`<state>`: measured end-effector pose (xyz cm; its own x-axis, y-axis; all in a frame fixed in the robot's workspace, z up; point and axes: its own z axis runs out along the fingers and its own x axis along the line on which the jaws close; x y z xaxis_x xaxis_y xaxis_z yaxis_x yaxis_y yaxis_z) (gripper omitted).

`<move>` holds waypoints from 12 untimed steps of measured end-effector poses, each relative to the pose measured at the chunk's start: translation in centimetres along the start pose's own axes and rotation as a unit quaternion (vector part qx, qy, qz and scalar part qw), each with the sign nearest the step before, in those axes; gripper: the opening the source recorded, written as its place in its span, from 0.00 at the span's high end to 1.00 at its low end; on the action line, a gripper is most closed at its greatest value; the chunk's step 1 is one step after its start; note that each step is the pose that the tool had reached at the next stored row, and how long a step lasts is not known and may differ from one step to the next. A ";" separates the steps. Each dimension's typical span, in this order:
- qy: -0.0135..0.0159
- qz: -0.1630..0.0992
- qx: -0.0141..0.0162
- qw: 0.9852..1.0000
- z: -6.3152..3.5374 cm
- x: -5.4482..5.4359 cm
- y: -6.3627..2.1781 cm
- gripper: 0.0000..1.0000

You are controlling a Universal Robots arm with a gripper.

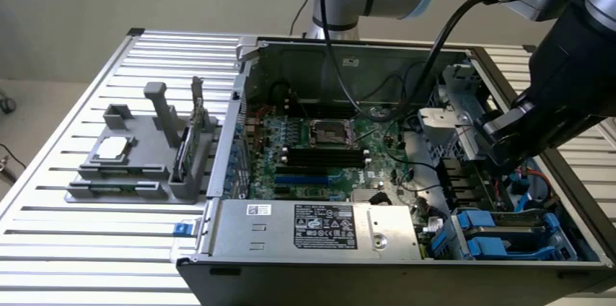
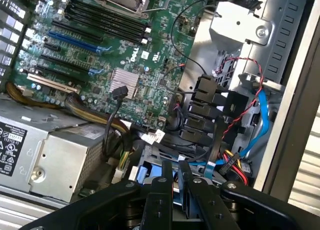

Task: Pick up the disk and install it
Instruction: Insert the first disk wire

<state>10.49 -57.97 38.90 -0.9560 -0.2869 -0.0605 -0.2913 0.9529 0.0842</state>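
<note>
Overhead, end effector [image 2: 175,165], grip state unclear; cables [image 2: 261,110] crowd bay near disk [image 1: 500,232].

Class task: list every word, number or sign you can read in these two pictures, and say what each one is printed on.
"DELL", probably: white print on the motherboard, seen upside down in the wrist view.
Large label on the power supply: certification marks and fine print, too small to read.
Small white sticker on the same box: too small to read.
</note>
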 end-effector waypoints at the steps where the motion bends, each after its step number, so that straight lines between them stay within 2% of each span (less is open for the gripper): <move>1: -0.001 0.006 -0.001 1.000 0.02 0.0 0.00 0.80; 6: -0.005 0.040 0.000 0.999 0.03 0.0 -0.01 0.80; 12: -0.008 0.079 0.002 0.997 0.03 0.0 -0.01 0.80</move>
<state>10.49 -57.98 38.87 -0.9893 -0.1317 -0.0627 -0.1370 0.9865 0.0894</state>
